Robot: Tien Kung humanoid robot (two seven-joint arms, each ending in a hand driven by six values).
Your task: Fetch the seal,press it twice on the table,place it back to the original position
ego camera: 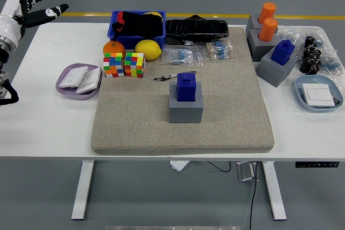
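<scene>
Seal (187, 87) upright on base (186, 109) — left hand (29, 1) spread

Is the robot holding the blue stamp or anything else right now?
No, nothing is held. The left hand is open at the table's far left corner, and the blue seal sits untouched on its grey base.

Two puzzle cubes (124, 64) sit beside a lemon (147, 49).

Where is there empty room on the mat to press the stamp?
The mat is bare along its near edge in front of the grey block holding the blue seal, and on both sides of that block. The far edge is crowded: puzzle cubes, lemon, plastic bags.
</scene>
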